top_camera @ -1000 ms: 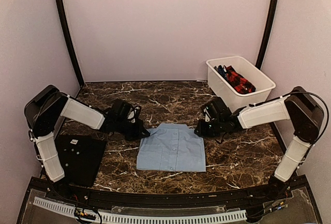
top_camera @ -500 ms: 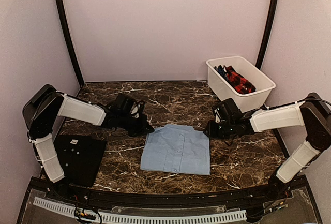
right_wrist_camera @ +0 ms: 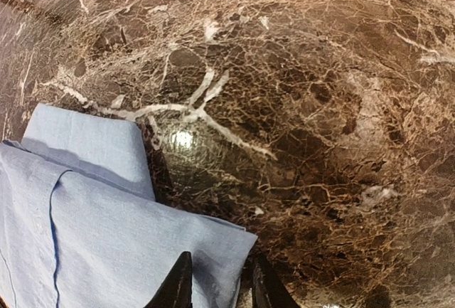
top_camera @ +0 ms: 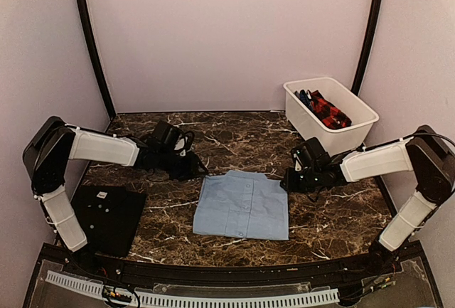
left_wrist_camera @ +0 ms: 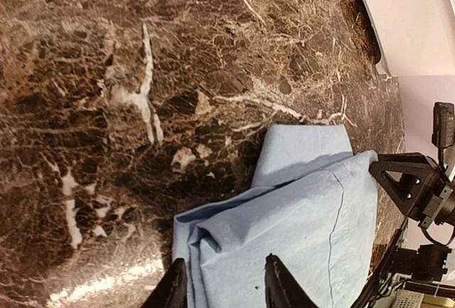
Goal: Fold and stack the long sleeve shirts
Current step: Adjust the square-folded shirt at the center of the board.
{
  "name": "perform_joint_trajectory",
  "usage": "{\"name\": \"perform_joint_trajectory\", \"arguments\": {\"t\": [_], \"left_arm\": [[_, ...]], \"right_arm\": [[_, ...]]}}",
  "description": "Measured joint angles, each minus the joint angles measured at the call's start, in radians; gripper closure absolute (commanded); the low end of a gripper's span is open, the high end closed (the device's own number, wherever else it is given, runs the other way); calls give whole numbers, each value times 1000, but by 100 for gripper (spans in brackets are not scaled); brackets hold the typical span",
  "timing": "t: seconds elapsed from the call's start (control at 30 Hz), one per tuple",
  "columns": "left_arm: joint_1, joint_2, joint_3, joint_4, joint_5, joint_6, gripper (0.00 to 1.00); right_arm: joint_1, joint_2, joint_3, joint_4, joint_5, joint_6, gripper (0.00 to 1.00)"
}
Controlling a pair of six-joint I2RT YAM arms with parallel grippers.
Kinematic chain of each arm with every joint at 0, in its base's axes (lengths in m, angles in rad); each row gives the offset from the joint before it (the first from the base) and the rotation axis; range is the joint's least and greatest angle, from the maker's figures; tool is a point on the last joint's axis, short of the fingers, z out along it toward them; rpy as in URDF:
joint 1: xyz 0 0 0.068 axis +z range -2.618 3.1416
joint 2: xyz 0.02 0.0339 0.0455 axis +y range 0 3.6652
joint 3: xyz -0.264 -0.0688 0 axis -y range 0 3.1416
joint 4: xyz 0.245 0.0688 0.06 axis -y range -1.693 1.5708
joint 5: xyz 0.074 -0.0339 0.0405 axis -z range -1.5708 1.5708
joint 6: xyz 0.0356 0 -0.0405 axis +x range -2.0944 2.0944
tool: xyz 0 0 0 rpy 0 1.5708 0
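Note:
A light-blue long sleeve shirt (top_camera: 242, 205) lies folded into a rectangle in the middle of the table, collar toward the back. My left gripper (top_camera: 197, 170) sits low at its back left corner. In the left wrist view its jaws (left_wrist_camera: 226, 288) stand open, astride the shirt's bunched corner (left_wrist_camera: 284, 237). My right gripper (top_camera: 287, 180) is at the back right corner. Its fingers (right_wrist_camera: 222, 288) are apart, with the cloth's corner (right_wrist_camera: 106, 237) lying between them and a gap beside the right finger. A red-black checked shirt (top_camera: 328, 112) lies in the bin.
A white plastic bin (top_camera: 320, 134) stands at the back right, close behind my right arm. A flat dark square piece with a small white tag (top_camera: 106, 215) lies at the near left. Dark marble tabletop (top_camera: 234, 137) shows behind the shirt.
The blue shirt slid a little to the right with both grippers. My left jaws have come apart and released the corner, and the left gripper has risen a little.

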Motion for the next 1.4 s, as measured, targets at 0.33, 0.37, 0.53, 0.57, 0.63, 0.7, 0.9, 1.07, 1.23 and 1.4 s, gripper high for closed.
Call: {"name": "perform_joint_trajectory", "arguments": {"t": [0.33,0.37,0.53,0.57,0.63,0.7,0.9,1.07,1.23,1.4], "left_arm": [[33,11,13,-14,62,106,63],[33,22,16,-10,71,111,63],[33,69,20,9,115,125,64],[33,76,22,10,121,127,66],[33,87,30,10,131,127,70],[33,95,43,13,141,129,74],[33,100,61,24,163,131,93],[32,100,65,25,173,134,100],[31,87,65,16,170,134,100],[20,7,64,-14,151,130,100]], "right_arm": [[-3,16,0,11,-7,0,76],[-3,18,0,12,-8,0,76],[-3,25,3,13,-10,-1,77],[-3,26,5,13,-10,-1,77],[-3,31,13,13,-11,-2,78],[-3,36,21,13,-11,-4,79],[-3,48,36,12,-10,-14,90],[-3,48,50,4,-10,-21,100],[-3,44,53,-4,-10,-21,100],[-1,-13,52,-24,-6,-12,100]]}}
